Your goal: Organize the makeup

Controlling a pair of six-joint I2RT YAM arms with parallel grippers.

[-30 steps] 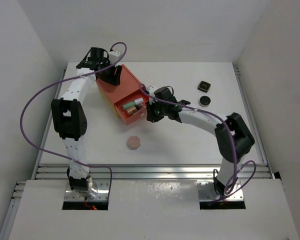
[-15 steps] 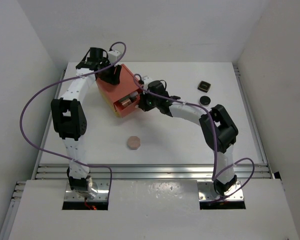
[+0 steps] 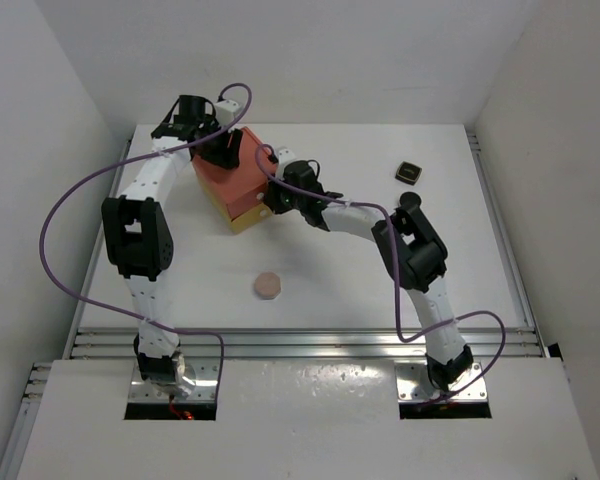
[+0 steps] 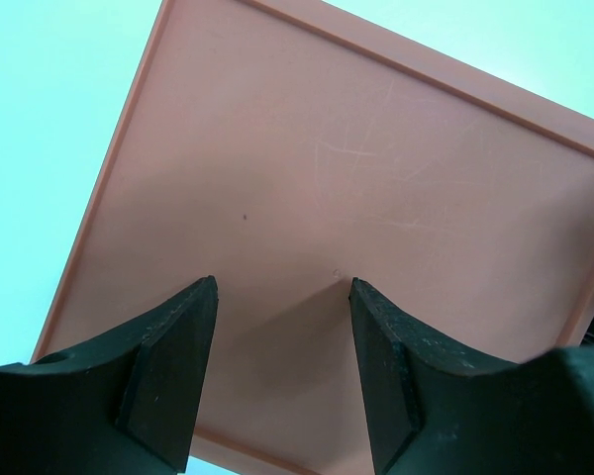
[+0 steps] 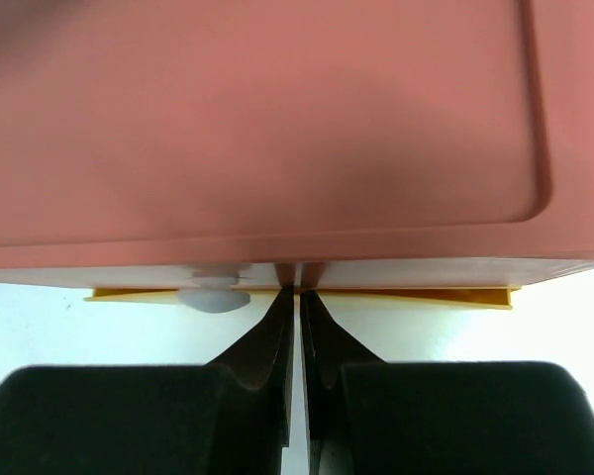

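Status, big to small:

- Counter (image 3: 330, 270): not tidy yet, I still see loose makeup on it.
- Box (image 3: 230, 180): sits far left of centre. Its drawer (image 3: 248, 216) looks pushed in or nearly so, with its red front showing above the yellow drawer. I can't see inside, so I can't say which bottles or vial it holds. None are in view elsewhere.
- Left hand (image 3: 227, 152): on the far top of the box, fingers spread, nothing between them. It looks to be bracing the box, but I can't tell if there's actual contact.
- Right hand (image 3: 272, 197): clenched, tips together and right at the drawer front. The wrist view shows them meeting at the red front, and I see nothing held.
- Peach compact (image 3: 268, 286): alone on the near counter, well apart from the box.
- Square compact (image 3: 409, 171): far right, well apart from the box.
- Round compact: far right, partly hidden by the right elbow.

My read: partway. Three compacts are left to stow, so the drawer needs opening again.
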